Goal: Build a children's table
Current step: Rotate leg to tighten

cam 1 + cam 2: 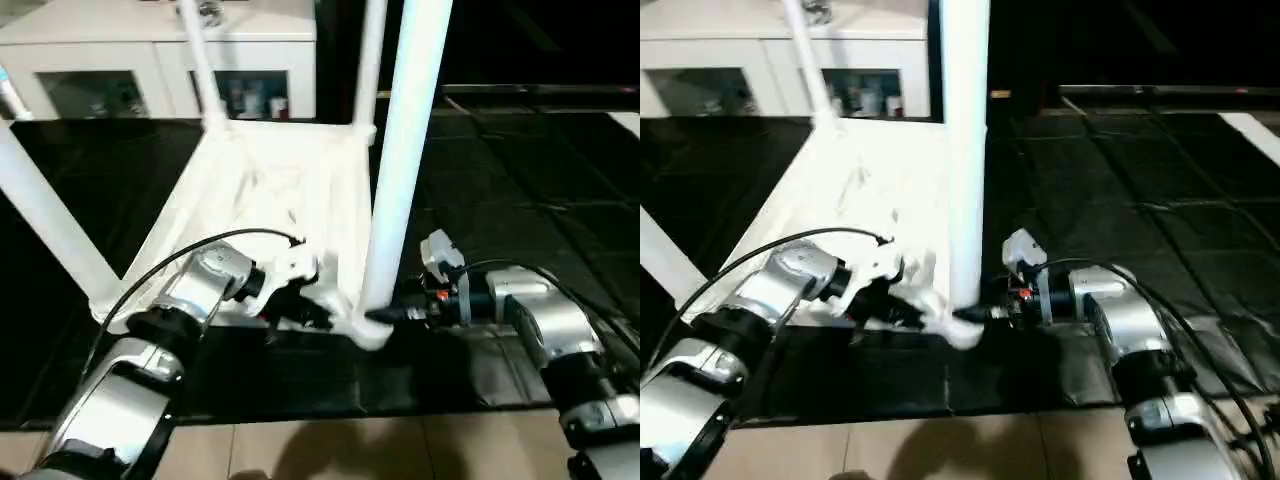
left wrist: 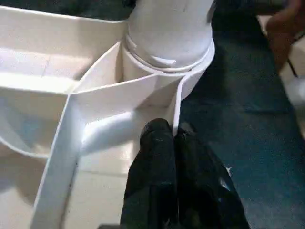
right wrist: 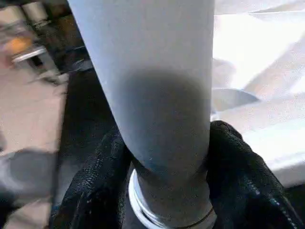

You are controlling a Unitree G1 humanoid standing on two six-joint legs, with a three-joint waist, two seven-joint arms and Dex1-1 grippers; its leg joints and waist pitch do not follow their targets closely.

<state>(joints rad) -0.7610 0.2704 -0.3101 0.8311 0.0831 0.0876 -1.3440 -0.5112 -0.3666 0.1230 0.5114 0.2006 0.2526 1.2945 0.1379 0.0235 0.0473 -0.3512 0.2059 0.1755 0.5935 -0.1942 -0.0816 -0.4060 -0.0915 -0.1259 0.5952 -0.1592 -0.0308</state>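
A black mat (image 1: pixel 520 180) covers the work table, with a strip of pale tiled floor (image 1: pixel 330 450) along the bottom of the frame. On the mat, centre-left in the head views, the children's table (image 1: pixel 270 190) lies upside down, ribbed underside facing up. 4 white legs rise from its corner sockets: the nearest leg (image 1: pixel 405 150) stands tall just right of centre, another (image 1: pixel 45 215) leans out at the left edge, and 2 more (image 1: pixel 200 60) (image 1: pixel 368 60) stand at the far corners near the top. Behind, at upper left, is a white cabinet (image 1: pixel 160 60) with glass doors.

The right gripper (image 3: pixel 164 191) reaches in from the lower right, its jaws clenched around the base of the nearest leg just above the socket ring, a black finger (image 3: pixel 238 176) pressed on each side. The left gripper (image 2: pixel 174 143) comes in from the lower left to the table's near edge; its jaws pinch the thin rim wall (image 2: pixel 178 102) beside that same corner socket (image 2: pixel 167 62), 1 finger (image 2: pixel 155 152) inside the rim and 1 outside.
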